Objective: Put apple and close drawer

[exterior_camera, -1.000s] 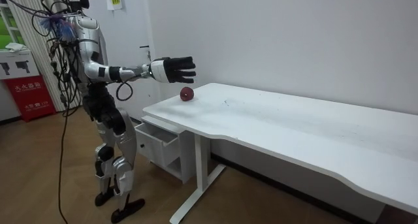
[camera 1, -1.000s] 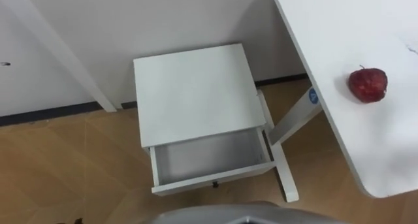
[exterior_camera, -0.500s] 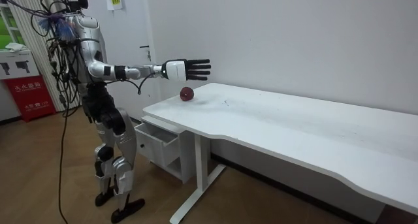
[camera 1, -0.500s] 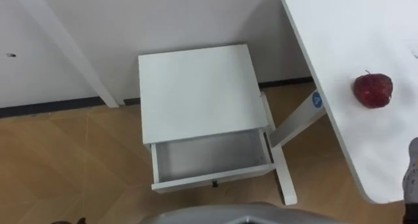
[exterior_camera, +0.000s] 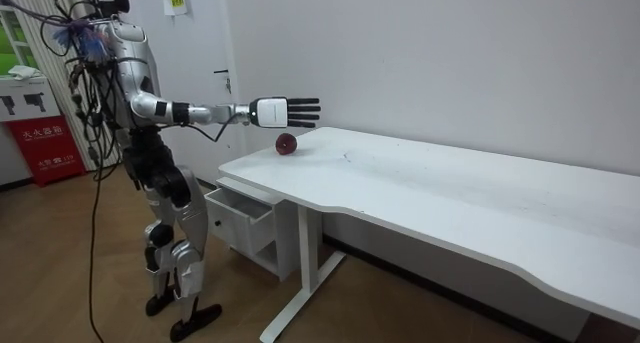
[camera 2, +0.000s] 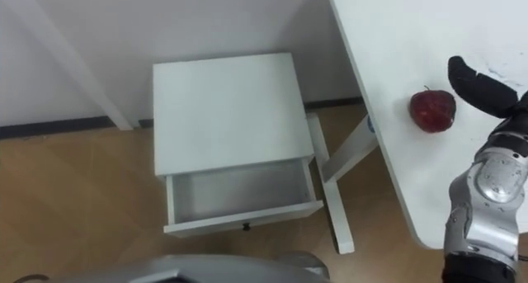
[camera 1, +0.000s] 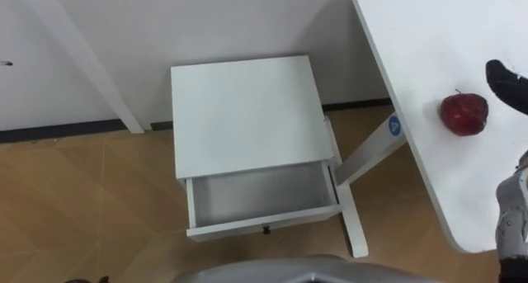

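- Standing at the short end of a long white tabletop (exterior_camera: 450, 193), the robot faces a low square white cabinet (camera 1: 243, 110), which sits on the wood-patterned floor (camera 1: 82, 200) against the pale wall.
- Its right arm reaches out level over the tabletop's end. The right hand (exterior_camera: 282, 111) is released, its dark fingers (camera 2: 474, 83) straight and slightly spread, grasping nothing.
- A dark red apple (camera 1: 463, 113) with a short stem sits upright on the tabletop, close to the end edge nearest the robot.
- From the room view the hand hovers above the apple with clear air between them. From the head camera the fingers show just beside the apple, on its right and farther side, not touching it.
- The cabinet's shallow white drawer (camera 1: 260, 196) stands open toward the robot, with its pale grey bottom in view and a small dark knob (camera 1: 266, 229) on the front panel.
- The apple is well apart from the drawer, up on the tabletop to the right of the cabinet, with the slanted white table leg (camera 1: 371, 147) between them.
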Robot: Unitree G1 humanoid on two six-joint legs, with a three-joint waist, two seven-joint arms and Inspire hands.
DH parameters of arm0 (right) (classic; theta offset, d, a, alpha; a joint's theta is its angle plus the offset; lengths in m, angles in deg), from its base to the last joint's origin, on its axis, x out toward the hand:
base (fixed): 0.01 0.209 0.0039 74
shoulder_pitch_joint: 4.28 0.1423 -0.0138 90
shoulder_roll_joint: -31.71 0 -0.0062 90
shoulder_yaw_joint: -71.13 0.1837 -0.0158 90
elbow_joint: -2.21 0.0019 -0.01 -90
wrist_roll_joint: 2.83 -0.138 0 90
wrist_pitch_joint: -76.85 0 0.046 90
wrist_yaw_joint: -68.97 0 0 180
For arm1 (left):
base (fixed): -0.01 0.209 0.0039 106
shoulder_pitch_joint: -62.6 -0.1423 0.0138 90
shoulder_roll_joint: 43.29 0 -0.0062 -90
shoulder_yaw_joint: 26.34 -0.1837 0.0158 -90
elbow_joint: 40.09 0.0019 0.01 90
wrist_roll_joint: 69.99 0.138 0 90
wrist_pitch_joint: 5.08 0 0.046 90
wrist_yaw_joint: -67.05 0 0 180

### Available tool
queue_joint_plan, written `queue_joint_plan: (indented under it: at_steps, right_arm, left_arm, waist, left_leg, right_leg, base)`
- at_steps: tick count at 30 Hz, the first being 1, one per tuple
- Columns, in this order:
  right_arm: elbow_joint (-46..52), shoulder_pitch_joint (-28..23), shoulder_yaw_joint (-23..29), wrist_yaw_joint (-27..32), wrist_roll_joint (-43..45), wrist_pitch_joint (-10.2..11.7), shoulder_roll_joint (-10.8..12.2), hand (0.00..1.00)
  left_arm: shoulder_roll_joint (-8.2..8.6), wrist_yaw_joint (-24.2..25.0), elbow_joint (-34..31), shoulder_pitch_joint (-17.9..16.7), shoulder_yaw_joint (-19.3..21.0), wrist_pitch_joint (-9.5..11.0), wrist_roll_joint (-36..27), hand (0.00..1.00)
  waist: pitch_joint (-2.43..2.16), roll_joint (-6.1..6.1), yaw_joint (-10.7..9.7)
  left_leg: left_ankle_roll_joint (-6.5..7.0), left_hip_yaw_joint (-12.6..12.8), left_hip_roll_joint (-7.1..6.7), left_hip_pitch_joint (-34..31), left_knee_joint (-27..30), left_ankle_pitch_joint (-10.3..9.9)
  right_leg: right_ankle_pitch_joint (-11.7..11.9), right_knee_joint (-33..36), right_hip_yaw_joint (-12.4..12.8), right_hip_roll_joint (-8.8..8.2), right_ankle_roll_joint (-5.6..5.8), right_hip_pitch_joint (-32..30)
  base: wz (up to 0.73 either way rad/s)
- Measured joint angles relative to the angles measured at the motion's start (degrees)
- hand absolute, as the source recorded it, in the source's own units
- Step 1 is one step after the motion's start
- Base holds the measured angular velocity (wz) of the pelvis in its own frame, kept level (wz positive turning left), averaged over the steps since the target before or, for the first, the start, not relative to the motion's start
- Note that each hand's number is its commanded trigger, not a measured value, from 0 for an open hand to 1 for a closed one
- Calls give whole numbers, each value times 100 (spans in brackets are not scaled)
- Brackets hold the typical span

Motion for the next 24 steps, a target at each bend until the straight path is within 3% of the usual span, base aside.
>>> queue_joint_plan:
  at_steps: [15,24]
  right_arm:
    - [-397,0,-232,-379,206,1,0,0]
    - [-504,-6,-378,-690,616,1,0,0]
  left_arm:
    - [-12,-18,32,32,-109,35,-1,0]
    - [-12,2,160,52,-167,27,1,0]
  waist:
    - [8,-17,5]
    - [9,53,3]
  left_leg:
    - [0,-16,-5,28,-1,0]
    - [0,-19,-3,-3,-2,0]
  right_leg:
    - [34,-98,-61,-7,11,61]
    - [35,-92,-78,-8,10,57]
  base:
    - [0]
    - [0]
